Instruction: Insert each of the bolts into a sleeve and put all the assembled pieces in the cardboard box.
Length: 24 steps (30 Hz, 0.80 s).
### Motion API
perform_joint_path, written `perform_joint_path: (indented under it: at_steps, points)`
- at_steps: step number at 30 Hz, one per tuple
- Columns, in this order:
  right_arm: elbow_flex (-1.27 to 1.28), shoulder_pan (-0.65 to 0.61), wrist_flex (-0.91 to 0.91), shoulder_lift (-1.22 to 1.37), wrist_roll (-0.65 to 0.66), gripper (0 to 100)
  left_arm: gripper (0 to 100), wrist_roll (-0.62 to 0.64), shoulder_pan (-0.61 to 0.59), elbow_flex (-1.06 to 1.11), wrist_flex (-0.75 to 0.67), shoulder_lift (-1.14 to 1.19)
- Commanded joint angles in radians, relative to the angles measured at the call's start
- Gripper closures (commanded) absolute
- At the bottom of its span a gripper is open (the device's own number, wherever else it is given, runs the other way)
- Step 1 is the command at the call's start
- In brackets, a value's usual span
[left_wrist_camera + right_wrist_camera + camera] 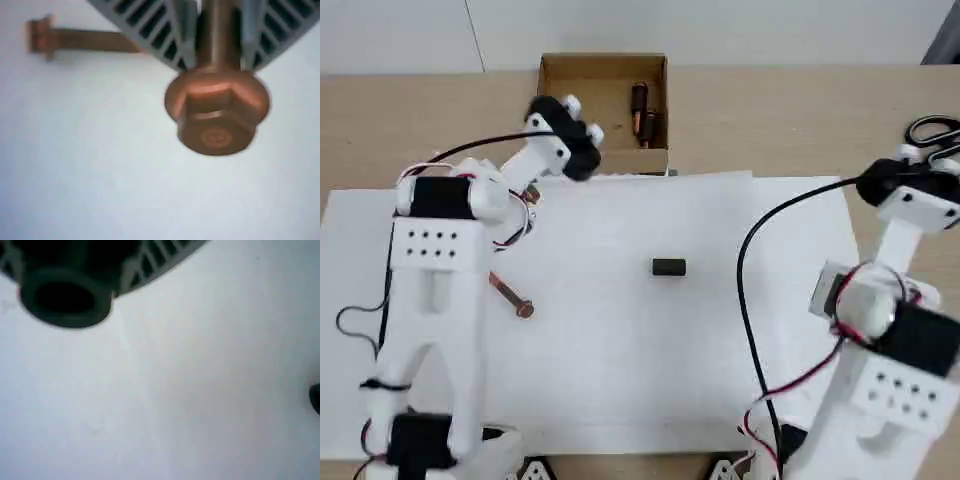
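With our left gripper (217, 47) pinching the copper hex-head bolt (216, 112) and our right gripper (65, 265) clamping the black plastic sleeve (65, 302), we line both up squarely before pushing.

Bright, even light leaves only faint, soft shadows on the paper (620, 340).

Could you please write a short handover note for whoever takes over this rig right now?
Left pincer: shut on a copper bolt, above the white sheet.
Right pincer: shut on a black sleeve, also above the sheet.
Loose on the sheet: a second bolt and a second sleeve, apart from each other.
Done: what look like assembled pieces lie in the cardboard box.
Left: join the held pair and box it, then do the same with the loose pair.
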Motion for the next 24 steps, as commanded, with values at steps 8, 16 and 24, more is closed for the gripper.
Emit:
perform_joint_path:
  at_steps: [8,16,24]
  points:
    - [0.193,-0.125,-0.031,-0.418,0.008,99.5,99,0.463,0.138,0.179,-0.055,-0.509]
    - [0.528,-0.262,-0.232,-0.668,0.003,99.5,99,0.709,0.141,0.565,-0.265,-0.870]
    - [0.799,-0.544,-0.417,-0.892,0.006,99.5,99,0.919,0.146,0.931,-0.445,-1.263]
